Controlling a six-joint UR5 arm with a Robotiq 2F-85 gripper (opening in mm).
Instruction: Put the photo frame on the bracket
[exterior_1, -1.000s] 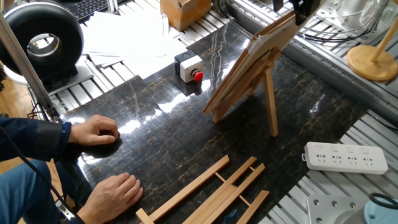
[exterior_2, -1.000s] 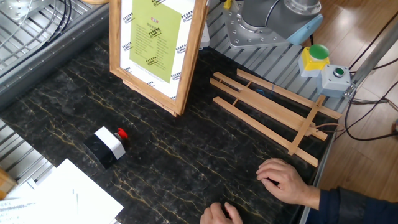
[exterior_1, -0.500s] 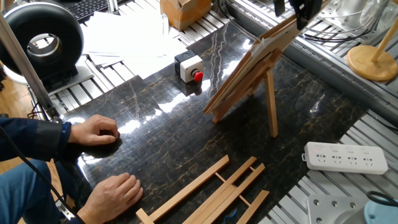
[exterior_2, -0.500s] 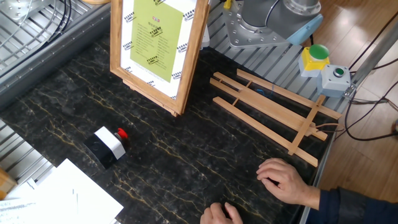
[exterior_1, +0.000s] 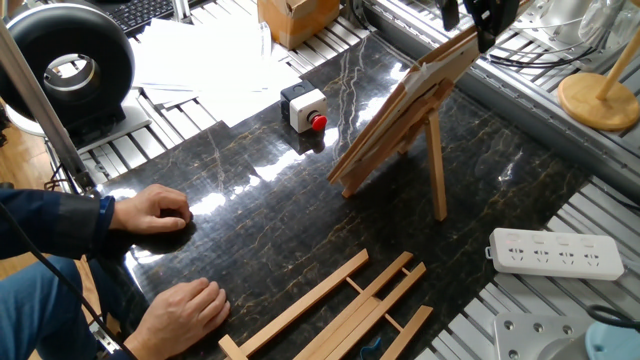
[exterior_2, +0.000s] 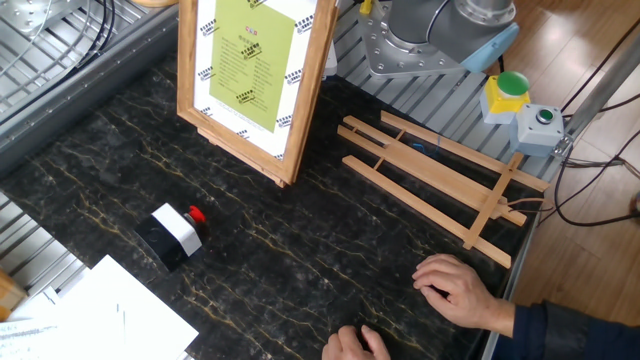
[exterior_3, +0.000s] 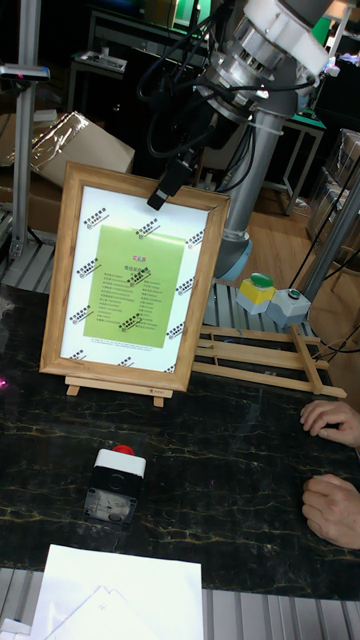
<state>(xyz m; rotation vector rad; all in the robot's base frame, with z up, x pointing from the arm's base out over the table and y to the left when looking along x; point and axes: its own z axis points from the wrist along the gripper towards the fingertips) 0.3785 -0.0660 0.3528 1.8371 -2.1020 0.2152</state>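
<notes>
Gripper (exterior_3: 166, 188) hangs at photo frame's (exterior_3: 134, 279) top edge on bracket (exterior_1: 436, 165), finger state unclear.

Open dark table (exterior_1: 260, 220) between button box (exterior_1: 304, 108) and flat easel (exterior_1: 340, 310). Blocked upright by photo frame (exterior_3: 135, 280) on bracket (exterior_1: 425, 150); two hands (exterior_1: 150, 212) at near edge; power strip (exterior_1: 555, 253) beyond rear leg.

Gripper (exterior_3: 163, 190) low on angled arm (jaw state unclear)
</notes>
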